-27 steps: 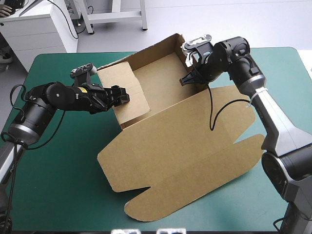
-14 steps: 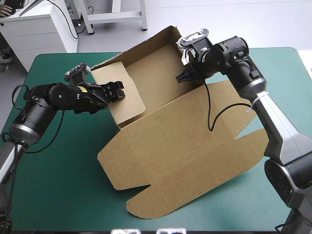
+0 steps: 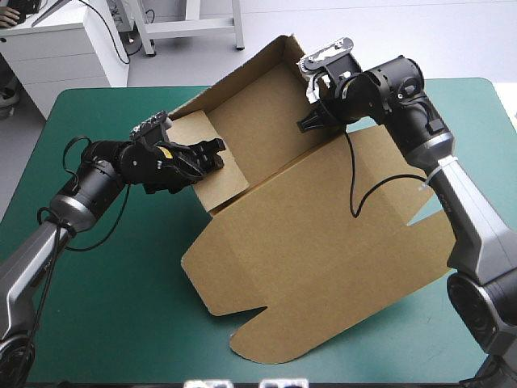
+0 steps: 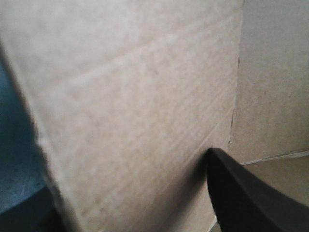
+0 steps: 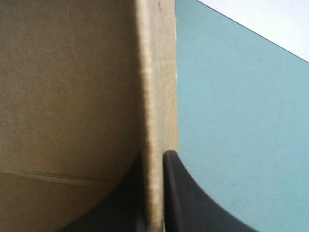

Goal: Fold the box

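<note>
Brown box edge (in right pincer)

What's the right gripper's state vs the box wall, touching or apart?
Touching. In the right wrist view the right gripper clamps the box wall edge from both sides, no gap.

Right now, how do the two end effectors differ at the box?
The right end effector is at the box's right wall, the left end effector at its left wall. The right's fingers are all but shut on the board; the left's stand apart. Both meet raised walls.
</note>
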Tool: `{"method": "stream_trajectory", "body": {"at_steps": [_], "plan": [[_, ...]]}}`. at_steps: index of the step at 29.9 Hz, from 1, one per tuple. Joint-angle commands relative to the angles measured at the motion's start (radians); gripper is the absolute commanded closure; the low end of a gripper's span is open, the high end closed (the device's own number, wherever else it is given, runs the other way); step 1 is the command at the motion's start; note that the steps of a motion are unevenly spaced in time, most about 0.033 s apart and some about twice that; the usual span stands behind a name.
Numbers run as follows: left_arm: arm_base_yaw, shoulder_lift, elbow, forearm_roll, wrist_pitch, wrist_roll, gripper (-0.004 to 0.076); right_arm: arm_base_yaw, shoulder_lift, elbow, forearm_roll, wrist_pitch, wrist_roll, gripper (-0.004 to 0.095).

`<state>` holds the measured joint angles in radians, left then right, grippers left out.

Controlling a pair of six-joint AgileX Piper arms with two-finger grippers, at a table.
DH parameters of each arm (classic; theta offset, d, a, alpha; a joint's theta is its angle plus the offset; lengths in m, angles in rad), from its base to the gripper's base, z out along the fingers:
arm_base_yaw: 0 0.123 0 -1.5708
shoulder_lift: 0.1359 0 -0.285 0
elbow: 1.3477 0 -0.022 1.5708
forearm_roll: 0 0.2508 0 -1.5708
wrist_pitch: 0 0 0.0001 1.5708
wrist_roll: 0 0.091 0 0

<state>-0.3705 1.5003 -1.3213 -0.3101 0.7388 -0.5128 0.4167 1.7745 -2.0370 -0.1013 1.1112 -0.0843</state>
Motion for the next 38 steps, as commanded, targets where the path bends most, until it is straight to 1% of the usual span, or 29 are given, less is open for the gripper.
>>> {"method": "stream_trajectory", "body": {"at_steps": [1, 4, 5, 6, 8, 10, 11, 18, 23, 25, 28, 31, 35, 38], "plan": [[-0.016, -0.031, -0.032, -0.084, -0.091, -0.017, 0.0279, 0.015, -0.074, -0.030, 0.114, -0.101, 0.034, 0.0924], [-0.016, -0.031, -0.032, -0.084, -0.089, -0.016, 0.0299, 0.015, -0.074, -0.030, 0.114, -0.101, 0.034, 0.0924], [-0.016, -0.031, -0.032, -0.084, -0.089, -0.020, 0.0327, 0.015, -0.074, -0.030, 0.114, -0.101, 0.034, 0.0924], [-0.016, -0.031, -0.032, -0.084, -0.089, -0.024, 0.0371, 0.015, -0.074, -0.030, 0.114, -0.101, 0.034, 0.0924], [-0.016, -0.031, -0.032, -0.084, -0.089, -0.024, 0.0504, 0.015, -0.074, -0.030, 0.114, -0.095, 0.034, 0.0924], [-0.016, -0.031, -0.032, -0.084, -0.094, -0.024, 0.0692, 0.015, -0.074, -0.030, 0.114, -0.086, 0.034, 0.0924], [-0.016, -0.031, -0.032, -0.084, -0.096, -0.024, 0.0729, 0.015, -0.074, -0.030, 0.110, -0.084, 0.034, 0.0924], [-0.016, -0.031, -0.032, -0.012, -0.084, -0.016, 0.0732, 0.015, -0.074, -0.030, 0.049, -0.052, 0.064, 0.0924], [-0.016, -0.031, -0.053, 0.087, -0.027, -0.007, 0.0732, 0.013, -0.072, -0.030, -0.017, -0.005, 0.119, 0.0924], [-0.016, -0.019, -0.096, 0.137, 0.036, -0.007, 0.0732, 0.008, -0.062, -0.030, -0.047, 0.028, 0.151, 0.0924], [-0.016, 0.021, -0.178, 0.167, 0.117, 0.049, 0.0732, -0.017, -0.035, -0.030, -0.039, 0.081, 0.162, 0.0924], [-0.016, 0.080, -0.283, 0.172, 0.224, 0.097, 0.0732, -0.041, -0.001, -0.030, -0.028, 0.134, 0.173, 0.0926], [-0.016, 0.176, -0.434, 0.174, 0.346, 0.150, 0.0732, -0.066, 0.035, -0.028, 0.033, 0.140, 0.176, 0.0926], [-0.016, 0.256, -0.527, 0.189, 0.437, 0.153, 0.0732, -0.081, 0.064, -0.028, 0.070, 0.140, 0.182, 0.0926]]}}
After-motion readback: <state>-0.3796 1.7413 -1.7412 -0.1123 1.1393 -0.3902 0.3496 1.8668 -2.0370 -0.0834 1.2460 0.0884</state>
